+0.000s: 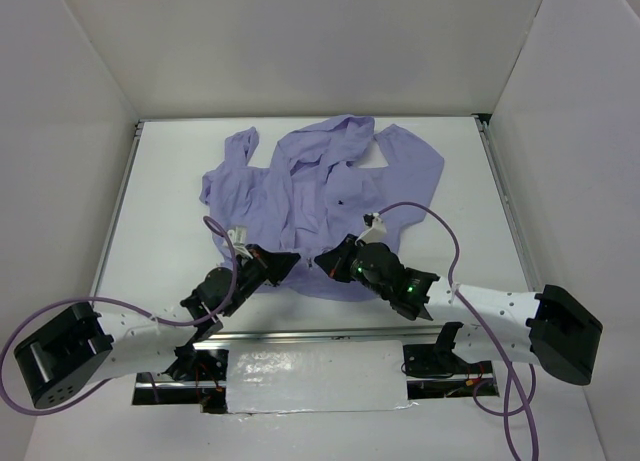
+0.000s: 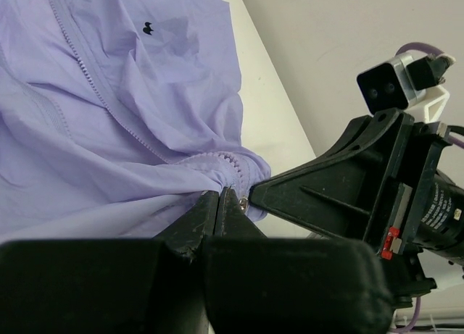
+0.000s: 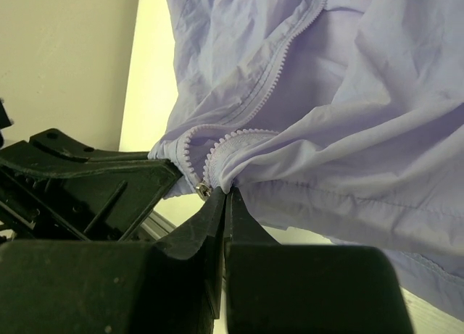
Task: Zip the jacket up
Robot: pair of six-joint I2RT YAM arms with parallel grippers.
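Lavender jacket (image 1: 322,193), rumpled (zipper teeth visible), left hand (image 1: 289,262) and right hand (image 1: 323,260) pinching hem

text: none legible | sign: tiny dark emblem (image 2: 148,29) on chest of jacket (image 2: 94,153) (too small to make out)

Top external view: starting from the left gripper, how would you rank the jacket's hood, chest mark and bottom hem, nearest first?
1. Bottom hem, pinched by the left gripper.
2. Chest mark, mid-jacket, further right.
3. Hood, at the far end.
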